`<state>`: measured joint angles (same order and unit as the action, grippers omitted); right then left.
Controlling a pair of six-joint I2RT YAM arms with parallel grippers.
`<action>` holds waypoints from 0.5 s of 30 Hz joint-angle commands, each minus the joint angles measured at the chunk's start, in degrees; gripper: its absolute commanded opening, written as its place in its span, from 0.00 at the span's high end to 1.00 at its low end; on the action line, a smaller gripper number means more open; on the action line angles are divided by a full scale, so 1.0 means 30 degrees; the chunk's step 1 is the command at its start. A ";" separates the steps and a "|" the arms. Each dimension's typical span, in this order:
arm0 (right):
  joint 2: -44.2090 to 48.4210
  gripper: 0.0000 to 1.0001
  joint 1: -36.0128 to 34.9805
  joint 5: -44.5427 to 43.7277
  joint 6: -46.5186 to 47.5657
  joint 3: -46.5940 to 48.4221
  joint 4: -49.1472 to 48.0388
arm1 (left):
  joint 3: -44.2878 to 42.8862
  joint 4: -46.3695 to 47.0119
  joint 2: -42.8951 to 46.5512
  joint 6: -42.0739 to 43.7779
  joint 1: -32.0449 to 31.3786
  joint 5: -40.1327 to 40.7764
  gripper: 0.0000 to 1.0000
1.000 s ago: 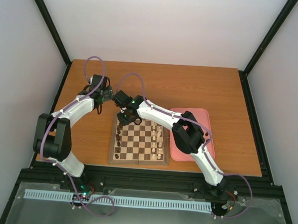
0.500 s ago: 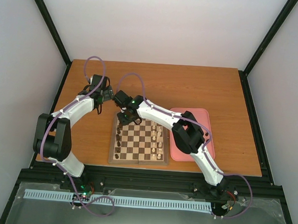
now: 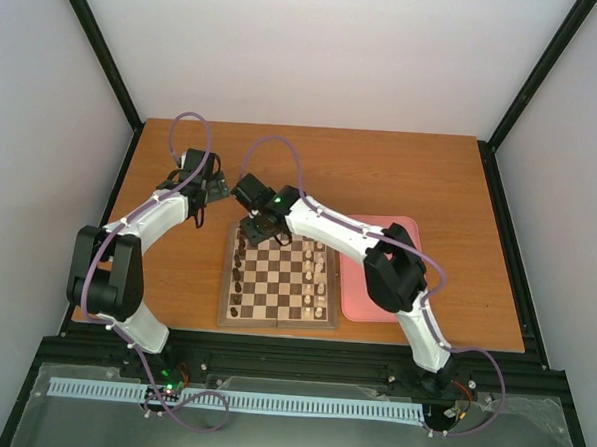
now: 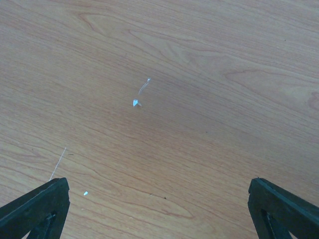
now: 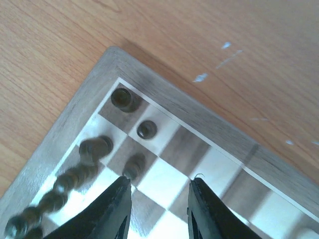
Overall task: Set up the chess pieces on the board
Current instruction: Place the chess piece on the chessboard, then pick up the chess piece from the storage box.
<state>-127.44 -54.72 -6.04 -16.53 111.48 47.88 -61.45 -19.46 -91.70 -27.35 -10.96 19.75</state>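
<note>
"Chess pieces (image 5: pixel 147 129), where are they off the right gripper (image 5: pixel 159 184)?"
"Just ahead of its parted, empty jaws, to their left. Dark ones crowd the corner squares of the board (image 5: pixel 174 107), the nearest just beside one jaw's tip."
"And the left gripper (image 4: pixel 157 184)?"
"Spread wide, holding nothing, over the wooden table (image 4: pixel 199 74), beyond the board's far corner."

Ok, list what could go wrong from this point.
1. The right gripper hovers, slightly open and empty, over closely spaced chess pieces in the board corner; a sideways move could topple them.
2. In the top view the left gripper sits close to the right wrist; a swing by either arm might make them clash.
</note>
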 commanded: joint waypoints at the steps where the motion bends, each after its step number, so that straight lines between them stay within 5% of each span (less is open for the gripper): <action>1: 0.2860 0.66 0.0102 -0.1613 -0.0156 -0.1381 -0.0317 | -0.0786 -0.0086 -0.0212 0.0184 -0.0096 0.0112 0.00; 8: 0.7218 0.62 0.0458 -0.4740 -0.1233 -0.5734 -0.0250 | -0.0815 -0.0148 -0.0243 0.0212 -0.0096 0.0070 0.00; 15: 1.3601 0.62 0.4172 -0.5390 -0.3677 -1.4048 0.0126 | -0.0786 -0.0151 -0.0181 0.0212 -0.0096 0.0020 0.00</action>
<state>-94.43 -48.29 -18.28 -22.28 78.94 46.15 -61.47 -19.46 -91.77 -27.35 -10.96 19.75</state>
